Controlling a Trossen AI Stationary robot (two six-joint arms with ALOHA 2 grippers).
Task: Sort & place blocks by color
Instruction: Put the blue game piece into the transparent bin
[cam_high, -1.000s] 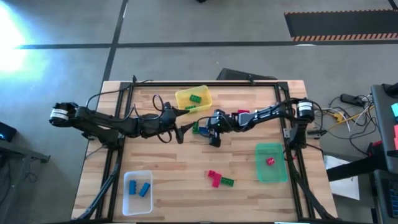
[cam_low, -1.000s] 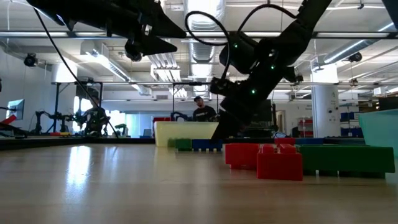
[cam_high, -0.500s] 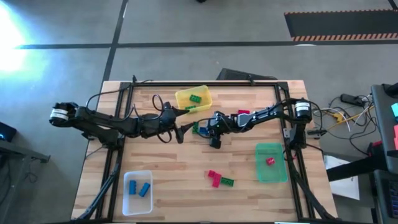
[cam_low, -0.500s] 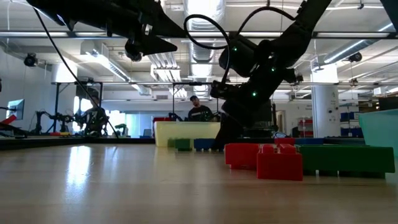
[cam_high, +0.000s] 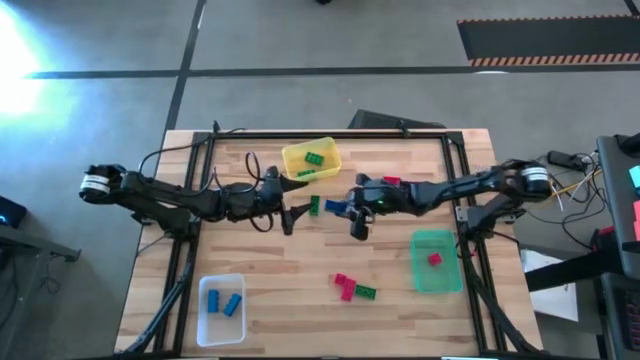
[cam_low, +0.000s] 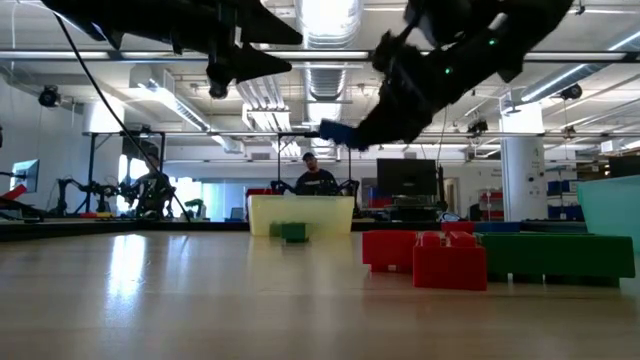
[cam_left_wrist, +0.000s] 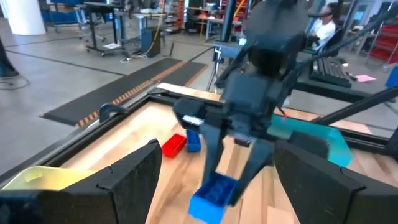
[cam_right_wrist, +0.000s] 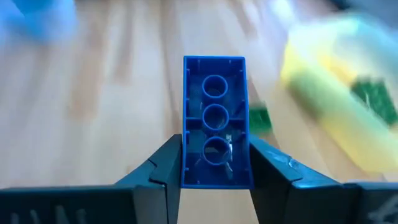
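Gripping: a blue block (cam_right_wrist: 214, 121) is clamped in the right gripper (cam_right_wrist: 214, 163), raised above the tabletop (cam_high: 280, 270) beside the yellow bin (cam_high: 311, 160).
Left gripper (cam_high: 290, 215): fingers spread apart, nothing held.
Hidden: block's sides at the near end cut off by the fingers.
Blue blocks counted: four, two in the clear bin (cam_high: 222, 308).

Raised block (cam_high: 335, 207) between both pincers, above table (cam_high: 290, 290)

mid table: left hand (cam_high: 291, 216) blocks | front centre: bare wood, red/green blocks (cam_high: 351, 288) only
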